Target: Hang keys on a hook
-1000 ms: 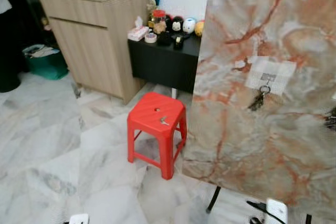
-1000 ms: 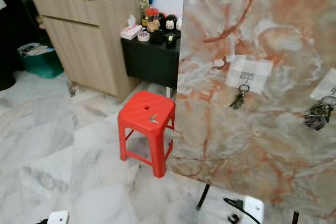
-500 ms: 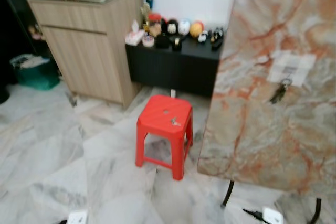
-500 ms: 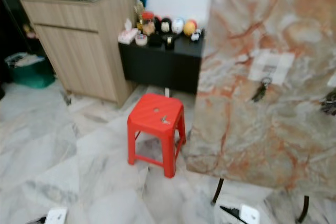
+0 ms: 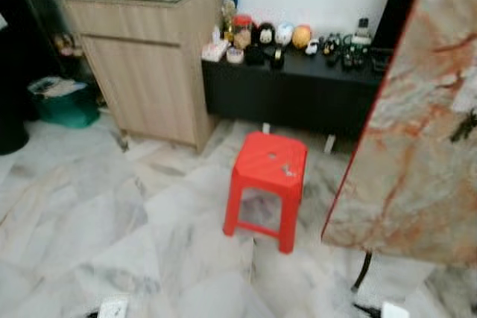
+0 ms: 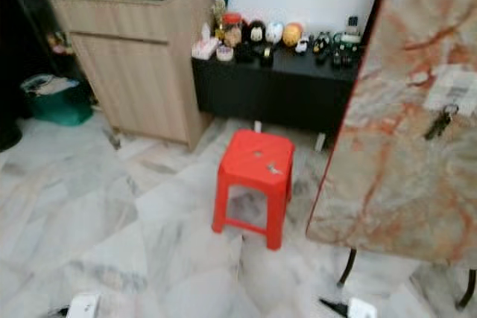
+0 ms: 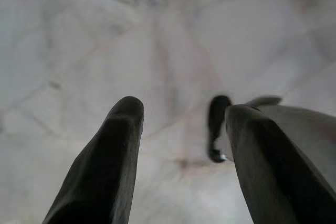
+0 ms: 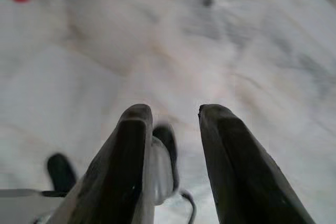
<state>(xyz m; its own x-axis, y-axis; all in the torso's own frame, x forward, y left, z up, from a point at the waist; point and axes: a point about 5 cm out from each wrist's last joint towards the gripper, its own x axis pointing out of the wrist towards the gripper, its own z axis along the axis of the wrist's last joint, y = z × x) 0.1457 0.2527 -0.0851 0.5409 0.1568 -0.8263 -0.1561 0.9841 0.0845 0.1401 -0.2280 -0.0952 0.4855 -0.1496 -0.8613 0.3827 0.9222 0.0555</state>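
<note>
— Looking at it now, how far along is this?

— Barely begun, I'd say. A small key [image 6: 273,169] lies on top of the red stool [image 6: 253,182], untouched, and that is likely the one to be hung.

— And the hook?

— On the marble board [image 6: 402,132] to the right of the stool. One bunch of keys [image 6: 438,121] already hangs there, under a pale label [image 6: 456,88]. The hook itself is too small to make out.

— What are the arms doing?

— Both hang low over the marble floor [image 5: 89,214]. The left gripper [image 7: 181,129] has its fingers spread with nothing between them; the right gripper [image 8: 173,129] is the same, parted and empty.

— So what is left?

— Nearly everything, as I judge it: walk up to the stool, pick the key off its top, carry it to the board and slip it over a free hook. The views are blurred, so fine detail is uncertain.
</note>
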